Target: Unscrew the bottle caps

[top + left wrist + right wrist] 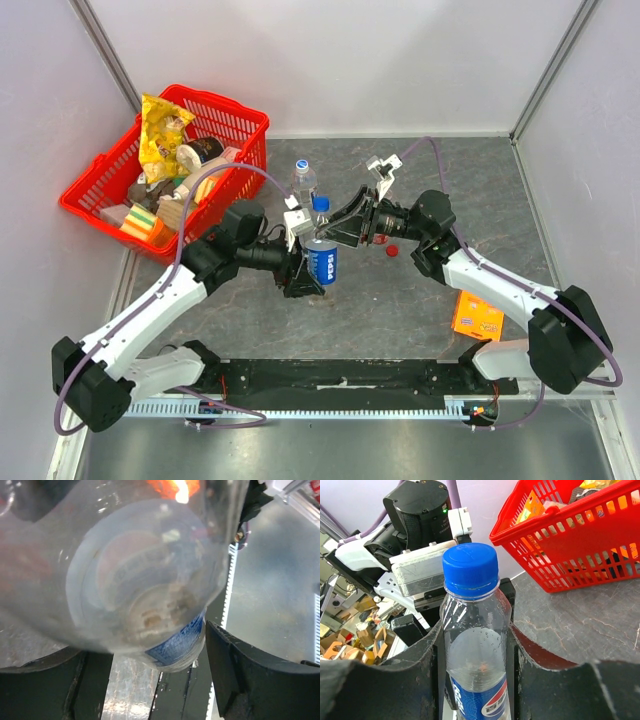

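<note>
Looking down on a dark grey surface (420, 290) with pale walls (340, 60) around, a red basket (232, 108) back left, a red cap (392, 250) loose near the middle. Letting go of the blue-labelled bottle (322, 262) mid-surface with the left gripper (303, 268), blue cap (321, 204) on top. Hugging both its sides with the right gripper (328, 234), not showing whether squeezing or spread; blurring badly in the left wrist view.

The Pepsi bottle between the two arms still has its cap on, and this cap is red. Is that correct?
Not quite: the cap is blue, not red. The right wrist view shows it plainly, still on the Pepsi bottle between the two arms.
</note>
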Available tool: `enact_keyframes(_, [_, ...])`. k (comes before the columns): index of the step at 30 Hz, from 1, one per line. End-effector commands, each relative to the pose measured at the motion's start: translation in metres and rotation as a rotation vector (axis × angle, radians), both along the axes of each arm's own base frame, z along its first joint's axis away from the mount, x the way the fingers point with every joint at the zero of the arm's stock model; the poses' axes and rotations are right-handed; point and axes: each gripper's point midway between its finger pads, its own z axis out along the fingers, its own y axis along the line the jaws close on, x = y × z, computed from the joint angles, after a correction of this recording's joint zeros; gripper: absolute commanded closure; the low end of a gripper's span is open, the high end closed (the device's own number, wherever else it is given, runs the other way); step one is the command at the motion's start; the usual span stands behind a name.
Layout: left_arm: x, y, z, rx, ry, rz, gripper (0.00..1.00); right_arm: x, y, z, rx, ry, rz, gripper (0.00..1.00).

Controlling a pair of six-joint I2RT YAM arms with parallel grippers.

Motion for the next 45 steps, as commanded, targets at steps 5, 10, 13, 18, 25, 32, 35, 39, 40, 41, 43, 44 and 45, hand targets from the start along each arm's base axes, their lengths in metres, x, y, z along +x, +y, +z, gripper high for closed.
enact_keyframes(5, [0.038,0.014,0.034,-0.036,-0.176,0.257,0.10,-0.006,-0.008,0.026,0.011,-0.096,-0.055,0.66])
enact_keyframes(10, [0.042,0.014,0.073,-0.172,-0.206,0.347,0.07,-0.002,-0.019,0.036,-0.002,-0.132,-0.153,0.66])
enact_keyframes(13, [0.036,0.009,0.090,-0.261,-0.198,0.330,0.05,0.005,-0.031,0.042,0.007,-0.110,-0.258,0.67])
enact_keyframes(18, [0.028,-0.002,0.106,-0.346,-0.176,0.262,0.00,-0.002,-0.047,0.064,0.105,-0.116,-0.321,0.64])
enact_keyframes(25, [0.004,-0.026,0.115,-0.428,-0.117,0.015,0.00,-0.019,-0.047,0.081,0.166,-0.140,-0.245,0.62])
enact_keyframes(32, [0.005,-0.038,0.114,-0.464,-0.096,-0.026,0.02,-0.025,-0.049,0.086,0.187,-0.150,-0.233,0.61])
enact_keyframes(35, [0.005,-0.043,0.109,-0.474,-0.073,-0.041,0.06,-0.030,-0.050,0.089,0.213,-0.165,-0.215,0.61])
enact_keyframes(39, [0.003,-0.044,0.108,-0.485,-0.072,-0.043,0.12,-0.027,-0.049,0.085,0.196,-0.151,-0.222,0.61])
enact_keyframes(40, [0.003,-0.044,0.109,-0.487,-0.077,-0.045,0.14,-0.027,-0.048,0.084,0.195,-0.150,-0.221,0.61])
enact_keyframes(41, [0.003,-0.044,0.109,-0.488,-0.082,-0.048,0.15,-0.026,-0.048,0.083,0.194,-0.149,-0.222,0.61])
enact_keyframes(43, [0.002,-0.043,0.111,-0.492,-0.090,-0.050,0.19,-0.026,-0.048,0.081,0.193,-0.146,-0.220,0.60])
enact_keyframes(44, [0.001,-0.043,0.112,-0.495,-0.091,-0.055,0.21,-0.027,-0.047,0.081,0.196,-0.149,-0.216,0.60])
enact_keyframes(45, [0.001,-0.044,0.112,-0.497,-0.089,-0.056,0.23,-0.027,-0.047,0.081,0.200,-0.148,-0.211,0.60])
